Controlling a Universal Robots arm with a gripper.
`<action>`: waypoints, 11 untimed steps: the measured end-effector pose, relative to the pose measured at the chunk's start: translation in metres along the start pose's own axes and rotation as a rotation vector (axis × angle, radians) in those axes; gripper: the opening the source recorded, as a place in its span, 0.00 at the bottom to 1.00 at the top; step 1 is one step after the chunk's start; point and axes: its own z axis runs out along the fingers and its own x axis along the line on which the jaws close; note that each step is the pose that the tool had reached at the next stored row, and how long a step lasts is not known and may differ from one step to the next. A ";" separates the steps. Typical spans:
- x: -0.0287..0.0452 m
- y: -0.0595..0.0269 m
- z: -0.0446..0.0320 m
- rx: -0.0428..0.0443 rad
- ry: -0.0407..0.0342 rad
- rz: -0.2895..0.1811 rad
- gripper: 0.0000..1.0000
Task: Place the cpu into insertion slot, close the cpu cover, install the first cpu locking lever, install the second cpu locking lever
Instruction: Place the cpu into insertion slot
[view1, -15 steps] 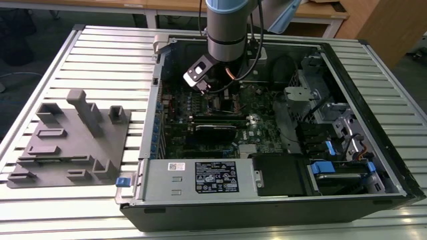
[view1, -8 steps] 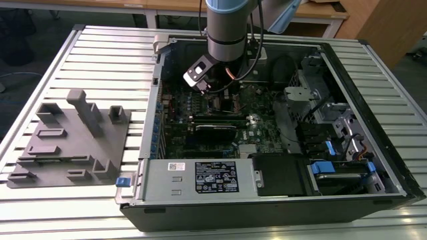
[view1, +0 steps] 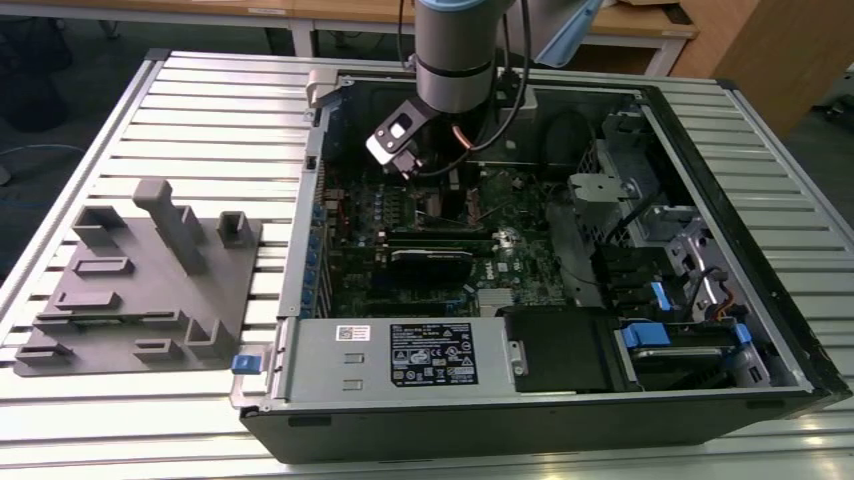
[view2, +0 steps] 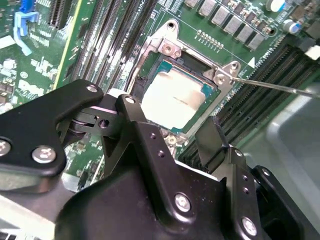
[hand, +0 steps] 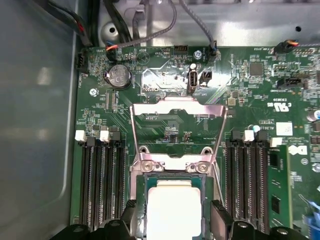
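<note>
the arm (view1: 455, 50) reaches straight down into the computer case (view1: 561, 420) at its far side, gripper (hand: 173, 218) spread open astride the cpu (hand: 172, 207), which lies flat in the socket (hand: 172, 165), metal top up; the cpu cover (hand: 175, 108) stands swung open.

The cpu (hand: 172, 212) is showing a smooth, dull metal top that is looking pale under the light. Just beyond the cpu, the cpu cover (hand: 175, 109) is gleaming as thin, shiny bare metal. Around the cpu, the motherboard (hand: 250, 100) is looking green and faintly glossy, and the memory slots (hand: 102, 185) flanking the cpu are looking like black plastic. Over the cpu, the gripper (view2: 168, 116) is showing matt black, with bright metal screws (view2: 43, 155). Well away from the cpu, the fixture block (view1: 134, 280) is looking like matt grey plastic.
</note>
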 end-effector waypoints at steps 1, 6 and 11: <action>0.0001 0.0002 -0.0021 0.0000 0.0000 0.000 0.67; 0.0002 0.0005 -0.0046 -0.0001 0.0003 0.000 0.67; 0.0002 0.0005 -0.0049 0.0000 0.0000 0.000 0.60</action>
